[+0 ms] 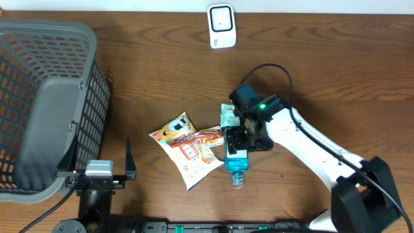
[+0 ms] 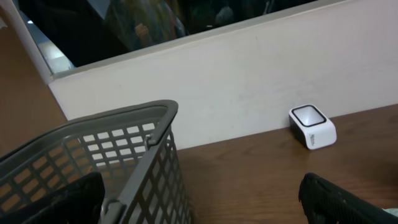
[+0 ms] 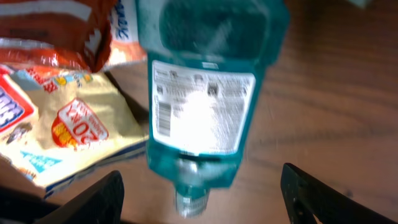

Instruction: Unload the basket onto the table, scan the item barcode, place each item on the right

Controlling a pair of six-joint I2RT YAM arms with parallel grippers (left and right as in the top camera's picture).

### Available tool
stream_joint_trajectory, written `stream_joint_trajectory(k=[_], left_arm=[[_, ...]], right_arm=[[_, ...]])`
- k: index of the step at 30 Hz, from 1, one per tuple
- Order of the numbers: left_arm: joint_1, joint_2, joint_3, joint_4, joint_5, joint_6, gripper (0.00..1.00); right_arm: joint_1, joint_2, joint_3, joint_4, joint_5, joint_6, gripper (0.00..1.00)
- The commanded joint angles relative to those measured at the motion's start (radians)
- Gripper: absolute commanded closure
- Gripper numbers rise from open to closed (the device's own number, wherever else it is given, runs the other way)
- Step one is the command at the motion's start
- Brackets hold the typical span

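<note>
Early in the job, by the look of things: nothing presented yet to the white barcode scanner (image 1: pixel 222 26), standing at 12 o'clock on the table (image 1: pixel 336 58). Near centre, lying flat with cap toward 6 o'clock, the teal bottle (image 1: pixel 237 162), white label (image 3: pixel 202 106) facing up, barcode (image 3: pixel 163 118) printed along one edge of the label. Directly above it, the right gripper (image 3: pixel 200 172), jaws spread wider than the bottle and straddling it, gripping nothing as far as visible. Just beside the bottle at 9 o'clock, snack packets (image 1: pixel 184 149); at 11 o'clock, a small green packet (image 1: pixel 229 116). At 7 o'clock, the left gripper (image 1: pixel 99 160), spread wide and empty, beside the grey basket (image 1: pixel 39 65). Likely left to do: closing on the bottle, lifting, turning the barcode to the scanner.
</note>
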Motion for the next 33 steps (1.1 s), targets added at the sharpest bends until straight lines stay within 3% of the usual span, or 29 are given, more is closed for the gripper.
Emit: stream_joint_trajectory(k=[1,4,5,6,10,13,24,27,30,33], left_arm=[[-0.004,-0.003,0.005,0.005,0.013,-0.017,0.0],[-0.004,-0.003,0.005,0.005,0.013,-0.017,0.0],[-0.004,-0.003,0.005,0.005,0.013,-0.017,0.0],[-0.004,-0.004,0.005,0.005,0.013,-0.017,0.0],[-0.004,-0.003,0.005,0.005,0.013,-0.017,0.0],[-0.004,-0.004,0.005,0.001,0.013,-0.017,0.0],[-0.004,-0.003,0.005,-0.002,0.013,-0.016,0.0],[-0.004,-0.003,0.005,-0.002,0.013,-0.016,0.0],[-0.004,-0.004,0.005,-0.002,0.013,-0.017,0.0],[-0.004,-0.003,0.005,-0.002,0.013,-0.017,0.0]], right_arm=[[-0.004,-0.119,0.006,-0.02,0.008,0.039,0.23],[-0.004,-0.246,-0.037,-0.012,0.017,0.032,0.14],[-0.003,-0.291,-0.072,0.006,0.017,0.032,0.02],[-0.003,-0.385,-0.185,0.071,0.002,0.042,0.01],[-0.003,-0.467,-0.417,0.364,-0.185,0.054,0.01],[-0.003,-0.449,-0.52,0.528,-0.221,0.055,0.01],[-0.001,-0.231,-0.572,0.584,-0.095,0.077,0.01],[0.003,-0.152,-0.572,0.61,-0.11,0.077,0.05],[0.004,-0.07,-0.572,0.644,-0.109,0.076,0.23],[0.004,-0.043,-0.572,0.66,-0.114,0.066,0.32]])
